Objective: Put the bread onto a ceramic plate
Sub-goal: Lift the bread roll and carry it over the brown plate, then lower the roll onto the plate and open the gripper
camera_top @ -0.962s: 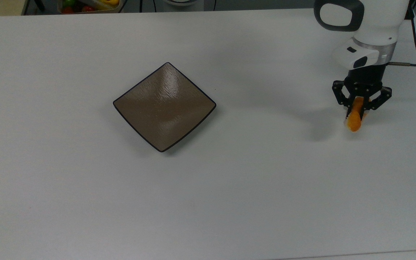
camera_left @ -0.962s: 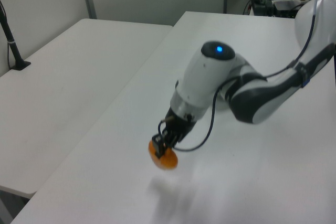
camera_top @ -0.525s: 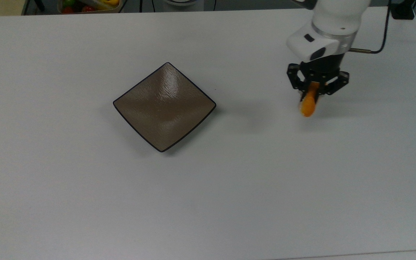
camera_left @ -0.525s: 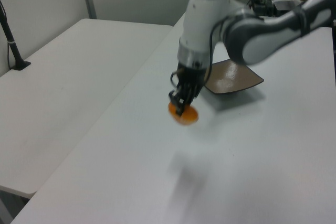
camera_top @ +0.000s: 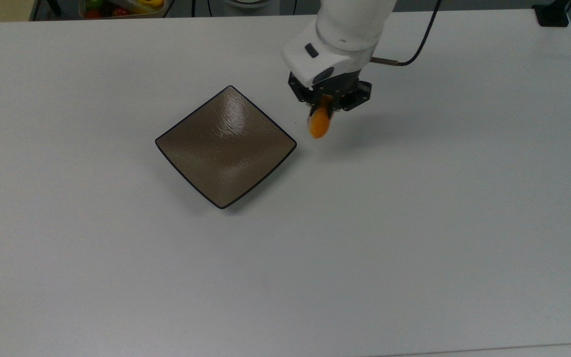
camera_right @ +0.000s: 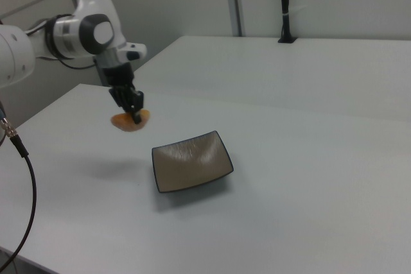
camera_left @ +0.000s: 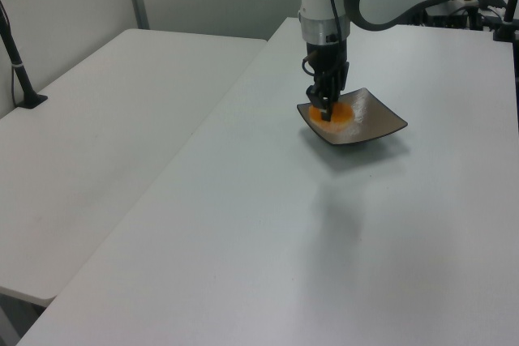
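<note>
- plate (camera_top: 226,146): it lies flat on the table (camera_top: 414,223), bare, to the left of the fingers in the top view. its near corner is just short of them, with a thin strip of table between. in the right view the plate (camera_right: 191,162) sits down and to the right of the fingers, apart from them.
- bread (camera_top: 319,126): it hangs pinched between the fingers, on edge, its orange face turned sideways, only its lower rim below the tips. it is lifted clear of the table; in the right view the bread (camera_right: 129,120) floats above its own shadow. in the left view the bread (camera_left: 339,113) overlaps the plate, but by the other two views i judge that to be only the line of sight.
- gripper (camera_top: 326,103): it points down, fingers closed narrow on the bread. in the left view the gripper (camera_left: 327,103) hangs straight below the wrist.
- step in hand: the carry. the bread is gripped and in the air, near the plate but not yet over it.
- next move: by my reading, the fingers need to travel on toward the top view's left until the plate's middle lies beneath them, then come down low and part. since the bread hangs on edge, a low release matters, or it may tip and roll toward the rim.
</note>
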`<action>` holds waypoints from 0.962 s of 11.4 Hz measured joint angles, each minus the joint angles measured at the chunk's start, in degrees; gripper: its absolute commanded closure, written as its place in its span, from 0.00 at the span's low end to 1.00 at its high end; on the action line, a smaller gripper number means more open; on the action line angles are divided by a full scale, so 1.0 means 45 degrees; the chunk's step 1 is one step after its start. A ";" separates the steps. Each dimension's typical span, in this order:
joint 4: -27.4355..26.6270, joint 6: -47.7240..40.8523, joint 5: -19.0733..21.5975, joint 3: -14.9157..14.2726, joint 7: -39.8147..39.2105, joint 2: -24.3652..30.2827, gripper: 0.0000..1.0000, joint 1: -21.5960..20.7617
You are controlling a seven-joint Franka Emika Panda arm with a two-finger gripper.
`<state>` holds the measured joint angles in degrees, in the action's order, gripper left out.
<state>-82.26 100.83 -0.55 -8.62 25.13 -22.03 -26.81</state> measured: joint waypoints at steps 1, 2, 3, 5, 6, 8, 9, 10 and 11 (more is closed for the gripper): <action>-0.0258 -0.0003 0.0000 -0.0365 -0.0445 0.0051 0.73 0.0127; -0.0452 -0.0002 0.0001 -0.0626 -0.0781 0.0064 0.62 0.0294; -0.0650 0.0067 0.0001 -0.0789 -0.1026 0.0062 0.22 0.0490; -0.1136 0.0768 0.0001 -0.0854 -0.1072 0.0037 0.00 0.0780; -0.1348 0.0970 0.0000 -0.0855 -0.1072 -0.0027 0.00 0.0796; -0.1511 0.1403 0.0000 -0.0853 -0.0992 -0.0260 0.00 0.0747; -0.1512 0.1525 0.0000 -0.0848 -0.0968 -0.0340 0.00 0.0729; -0.1511 0.1534 0.0000 -0.0838 -0.0962 -0.0350 0.00 0.0720; -0.1505 0.1535 0.0000 -0.0835 -0.0957 -0.0343 0.00 0.0716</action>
<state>-89.03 107.74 -0.56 -12.37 20.83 -23.58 -23.59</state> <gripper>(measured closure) 0.000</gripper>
